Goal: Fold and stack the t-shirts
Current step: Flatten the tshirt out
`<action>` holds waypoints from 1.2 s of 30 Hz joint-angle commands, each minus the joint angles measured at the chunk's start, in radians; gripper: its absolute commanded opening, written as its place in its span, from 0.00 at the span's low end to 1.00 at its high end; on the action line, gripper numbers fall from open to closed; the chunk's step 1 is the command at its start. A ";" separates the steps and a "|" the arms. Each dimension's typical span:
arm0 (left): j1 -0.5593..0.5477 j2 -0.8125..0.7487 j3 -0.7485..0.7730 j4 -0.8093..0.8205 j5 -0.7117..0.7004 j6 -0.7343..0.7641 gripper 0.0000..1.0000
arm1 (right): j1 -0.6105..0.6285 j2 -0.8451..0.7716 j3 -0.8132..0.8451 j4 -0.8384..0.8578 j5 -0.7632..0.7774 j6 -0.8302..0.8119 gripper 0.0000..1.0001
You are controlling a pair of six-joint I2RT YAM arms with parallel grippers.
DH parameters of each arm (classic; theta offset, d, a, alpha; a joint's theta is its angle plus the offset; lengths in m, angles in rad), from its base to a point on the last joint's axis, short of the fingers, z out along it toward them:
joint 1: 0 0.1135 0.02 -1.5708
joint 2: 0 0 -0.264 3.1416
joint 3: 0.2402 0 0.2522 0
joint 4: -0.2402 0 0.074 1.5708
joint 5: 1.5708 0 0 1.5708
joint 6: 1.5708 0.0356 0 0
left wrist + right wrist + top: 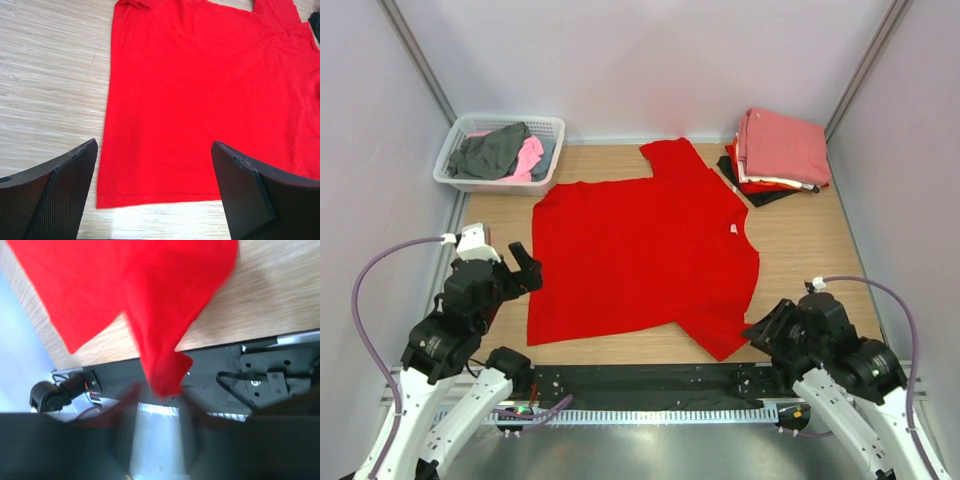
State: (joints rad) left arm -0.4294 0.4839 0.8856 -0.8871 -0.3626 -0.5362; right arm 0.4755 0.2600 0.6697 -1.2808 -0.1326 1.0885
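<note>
A bright red t-shirt (640, 250) lies spread flat in the middle of the wooden table, with a small white neck label (730, 229). My left gripper (525, 268) is open and empty, hovering over the middle of the shirt's left hem edge; in the left wrist view (155, 150) its jaws stand wide apart. My right gripper (760, 330) is at the near-right sleeve (720, 338). In the right wrist view (160, 405) its fingers are blurred and apart, and the sleeve tip (165, 375) ends just in front of them. A stack of folded t-shirts (782, 148), salmon-pink on top, sits at the back right.
A white lattice basket (552, 128) at the back left holds a grey tee (490, 152) and a pink one (530, 155). Grey walls close in on both sides. A black strip (640, 380) and a metal rail run along the near edge between the arm bases.
</note>
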 commanded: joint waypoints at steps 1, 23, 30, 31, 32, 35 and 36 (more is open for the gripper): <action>0.006 -0.010 -0.002 0.043 0.002 0.016 0.96 | -0.009 -0.031 0.126 -0.165 -0.024 0.016 0.52; 0.006 0.732 0.214 0.126 0.005 0.048 0.86 | -0.020 0.950 0.332 0.705 0.346 -0.439 0.98; 0.004 1.036 0.331 0.160 0.098 -0.047 0.79 | -0.023 1.327 0.433 0.880 0.223 -0.509 0.98; 0.003 1.042 0.320 0.166 0.108 -0.057 0.78 | -0.025 1.347 0.433 0.882 0.222 -0.515 0.98; -0.005 1.042 0.305 0.175 0.114 -0.067 0.77 | -0.026 1.372 0.429 0.877 0.246 -0.519 0.98; -0.040 0.968 0.234 0.154 0.114 -0.096 0.76 | -0.031 1.345 0.384 0.821 0.324 -0.506 0.98; -0.072 0.894 0.199 0.117 0.100 -0.117 0.76 | -0.028 1.214 0.334 0.790 0.414 -0.452 0.98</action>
State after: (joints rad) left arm -0.4458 1.5196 1.1385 -0.7410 -0.2630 -0.5869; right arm 0.4511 1.6539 1.0523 -0.4683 0.1234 0.6033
